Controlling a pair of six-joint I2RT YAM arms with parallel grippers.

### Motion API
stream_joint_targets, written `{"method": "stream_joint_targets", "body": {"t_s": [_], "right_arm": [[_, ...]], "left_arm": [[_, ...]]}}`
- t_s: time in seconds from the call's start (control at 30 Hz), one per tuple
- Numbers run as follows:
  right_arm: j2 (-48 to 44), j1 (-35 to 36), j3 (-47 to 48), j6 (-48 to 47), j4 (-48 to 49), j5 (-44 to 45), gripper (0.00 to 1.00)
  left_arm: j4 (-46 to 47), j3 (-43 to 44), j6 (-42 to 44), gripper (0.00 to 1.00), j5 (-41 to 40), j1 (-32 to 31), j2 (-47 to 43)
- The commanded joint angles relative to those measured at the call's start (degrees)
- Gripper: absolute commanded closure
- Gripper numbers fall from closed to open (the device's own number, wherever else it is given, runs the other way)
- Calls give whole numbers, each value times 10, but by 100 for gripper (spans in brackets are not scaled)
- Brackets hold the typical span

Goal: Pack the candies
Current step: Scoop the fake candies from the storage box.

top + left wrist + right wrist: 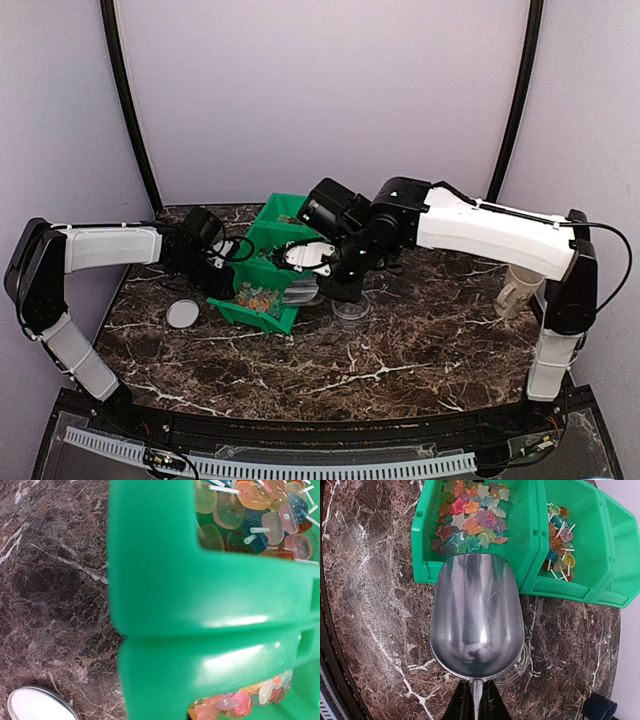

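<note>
Candies (470, 515), star-shaped and in mixed colours, lie heaped in the end compartment of a green bin (419, 545) on a dark marbled table (420, 350), the compartment nearest the arms' bases. Lollipops (559, 540) on white sticks fill the compartment next to it.

The right gripper (475, 702) is clamped on the thin handle of a metal scoop (477, 615), one finger on each side. The scoop's bowl faces up and its open lip sits at the bin's outer wall, just short of the candies. A small clear jar (350, 313) stands on the table just beside the bin, partly hidden under the rear of the scoop in the right wrist view.

The left gripper (218, 272) sits against the bin's left side with its fingers nearly together. They most likely pinch the bin's wall, which its own camera shows close up. A round whitish lid (183, 314) lies flat on the table near the left gripper, apart from the bin.
</note>
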Motion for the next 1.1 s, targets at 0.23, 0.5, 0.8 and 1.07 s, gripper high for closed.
{"method": "stream_joint_targets", "body": {"t_s": [0.23,0.5,0.8,1.07], "right_arm": [[98,12,80,16,-42,10,100],[172,12,143,15,-64,15,100],[255,14,218,5,-89,-9,100],[315,14,255,3,-92,-43,100]], "left_arm": [[59,45,16,100,-27,-12,-12],[52,49,11,100,-58,-20,-4],[70,42,3,100,-58,-20,-14],[101,25,-3,100,-52,-20,-39]]}}
